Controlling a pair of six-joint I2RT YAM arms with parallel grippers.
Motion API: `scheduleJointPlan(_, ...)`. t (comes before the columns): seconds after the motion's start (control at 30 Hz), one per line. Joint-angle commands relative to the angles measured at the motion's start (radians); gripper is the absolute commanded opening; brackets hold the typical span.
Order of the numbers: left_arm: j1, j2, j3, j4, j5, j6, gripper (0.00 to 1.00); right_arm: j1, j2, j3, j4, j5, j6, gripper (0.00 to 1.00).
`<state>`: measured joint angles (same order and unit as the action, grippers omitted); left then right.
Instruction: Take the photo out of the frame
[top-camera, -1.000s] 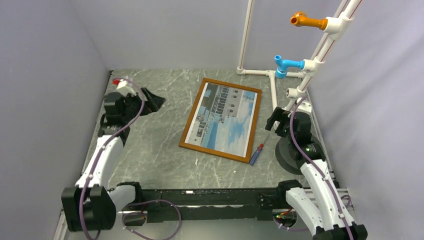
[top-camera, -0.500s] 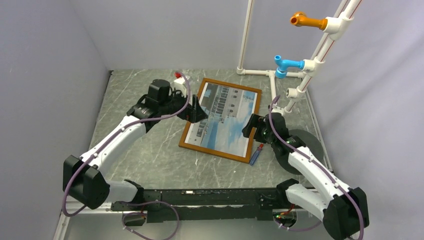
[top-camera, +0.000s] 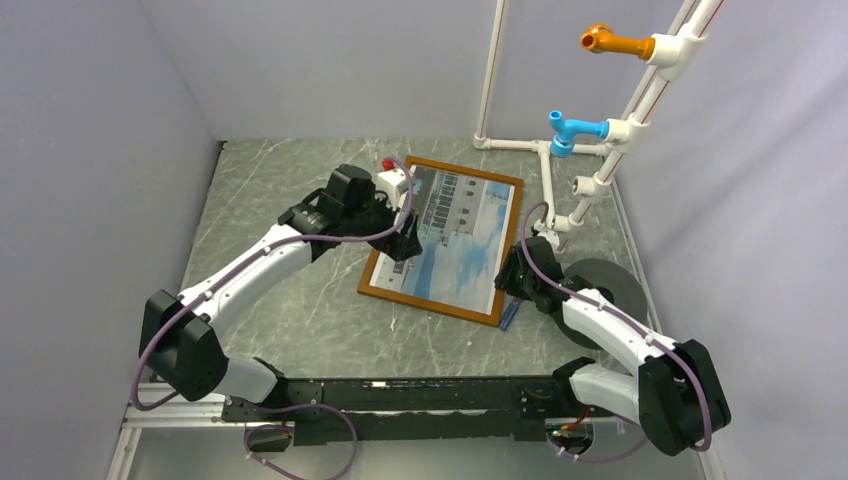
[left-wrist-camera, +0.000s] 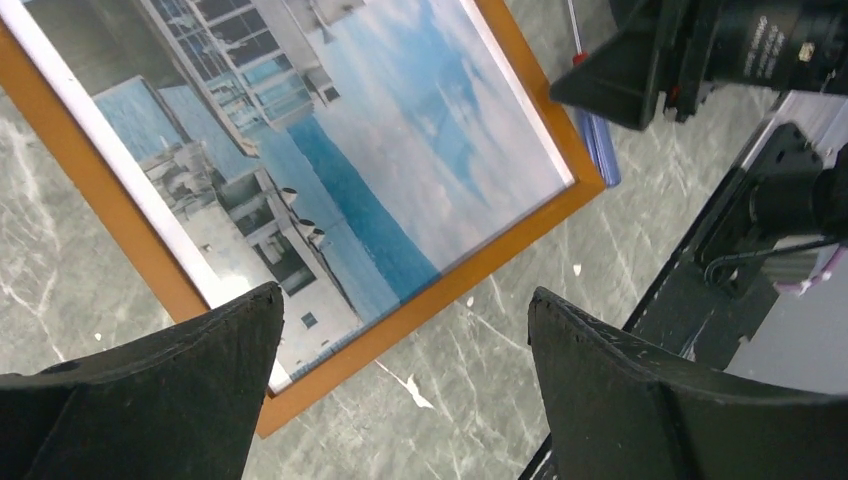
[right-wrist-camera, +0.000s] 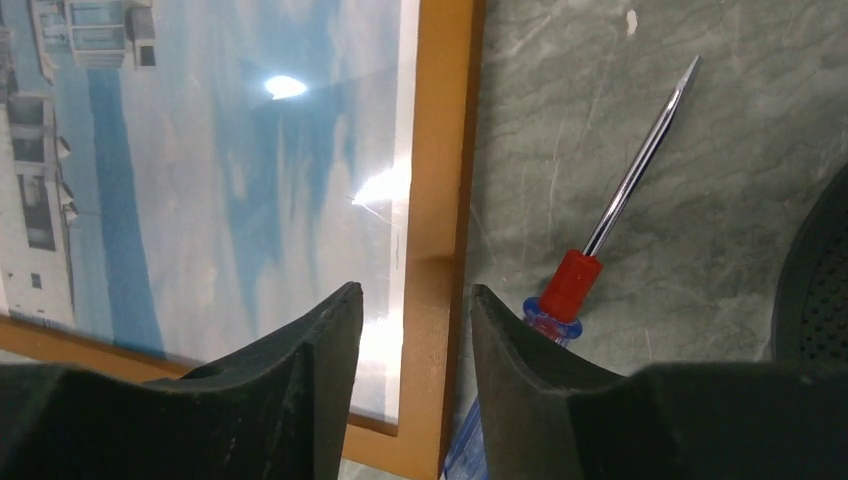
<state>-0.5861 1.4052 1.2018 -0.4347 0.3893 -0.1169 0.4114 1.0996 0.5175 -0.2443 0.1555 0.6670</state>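
Observation:
The frame (top-camera: 430, 300), thin reddish-brown wood, lies flat mid-table with the photo (top-camera: 465, 235) of a grey-white building under blue sky inside it. My left gripper (top-camera: 408, 245) hovers over the frame's left side. In the left wrist view it (left-wrist-camera: 405, 295) stands wide open above the frame's corner (left-wrist-camera: 480, 265) and the photo (left-wrist-camera: 400, 130), holding nothing. My right gripper (top-camera: 510, 282) is at the frame's near right corner. In the right wrist view its (right-wrist-camera: 412, 290) narrowed jaws straddle the right rail (right-wrist-camera: 440, 150), one finger over the photo (right-wrist-camera: 250, 150), one outside, with gaps showing.
A screwdriver (top-camera: 510, 312) with a red and blue handle (right-wrist-camera: 570, 285) lies right beside the frame's right rail. A black round disc (top-camera: 605, 285) sits at the right. A white pipe rack (top-camera: 545, 175) with blue (top-camera: 572, 130) and orange (top-camera: 615, 42) fittings stands at the back right.
My left arm swung from the far left to over the frame's left side. My right arm moved in to the frame's near right corner and its jaws narrowed around the rail.

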Motion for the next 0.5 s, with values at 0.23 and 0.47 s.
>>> scheduleJointPlan(0.23,-0.188,-0.032,0.003,-0.055,-0.175,0.156,0.98,0.003,0.065,-0.074,0.186,0.025,0.048,0.4)
scheduleJointPlan(0.47,-0.26,0.004,0.011,-0.07,-0.209,0.169,0.99,0.003,0.1,-0.111,0.24,0.009,0.06,0.37)
